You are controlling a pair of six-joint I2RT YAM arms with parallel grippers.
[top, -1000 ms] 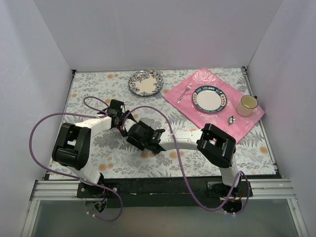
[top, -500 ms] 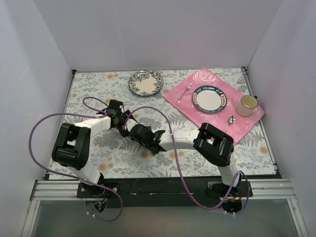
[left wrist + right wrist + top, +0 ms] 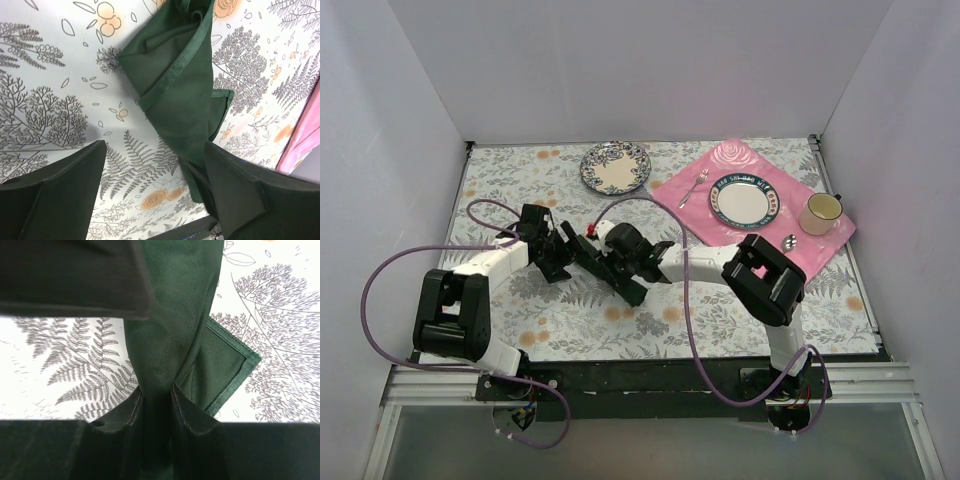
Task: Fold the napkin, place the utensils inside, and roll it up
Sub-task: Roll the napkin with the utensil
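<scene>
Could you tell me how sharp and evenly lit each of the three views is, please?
Top external: evenly lit, sharp, soft shadows only. Left wrist: the napkin crisp, fingers dark, featureless. Right wrist: weave sharp, near fingers murky.

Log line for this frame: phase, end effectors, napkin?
phase: folding napkin | left end effector: open, over napkin | right end effector: shut on napkin fold | napkin: bunched, unrolled
</scene>
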